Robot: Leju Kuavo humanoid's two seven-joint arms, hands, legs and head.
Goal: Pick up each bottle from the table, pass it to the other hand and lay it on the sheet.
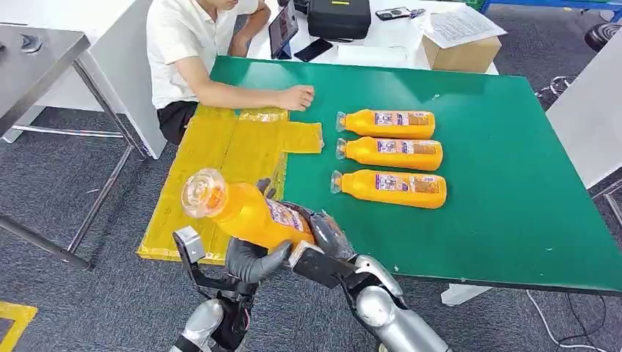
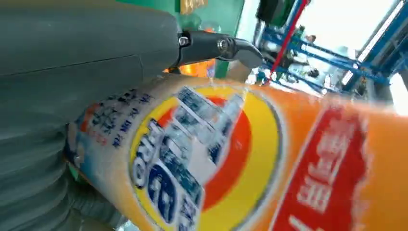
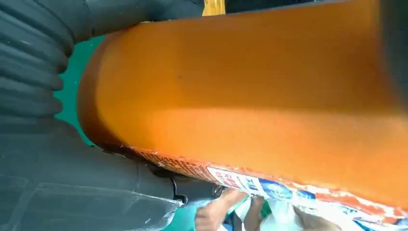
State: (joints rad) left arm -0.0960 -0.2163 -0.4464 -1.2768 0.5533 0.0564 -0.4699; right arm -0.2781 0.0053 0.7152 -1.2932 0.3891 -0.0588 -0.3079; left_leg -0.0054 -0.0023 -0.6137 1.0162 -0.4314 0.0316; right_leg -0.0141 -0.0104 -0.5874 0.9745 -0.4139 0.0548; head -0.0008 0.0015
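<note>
An orange juice bottle (image 1: 246,213) hangs tilted over the table's front edge, its clear cap toward the yellow sheet (image 1: 220,158). My left hand (image 1: 253,260) cups it from below, while my right hand (image 1: 326,236) wraps its base end. The left wrist view has the bottle's label (image 2: 207,159) pressed against my left hand (image 2: 72,72). In the right wrist view the orange body (image 3: 264,96) lies against my right hand (image 3: 48,144). Three more bottles (image 1: 387,123), (image 1: 392,152), (image 1: 392,188) lie side by side on the green table (image 1: 506,191).
A seated person rests a hand (image 1: 297,97) at the sheet's far edge. Beyond the green table stand a cardboard box (image 1: 462,51), a black case (image 1: 339,18) and a tablet (image 1: 282,29). A metal table (image 1: 37,51) stands at the left.
</note>
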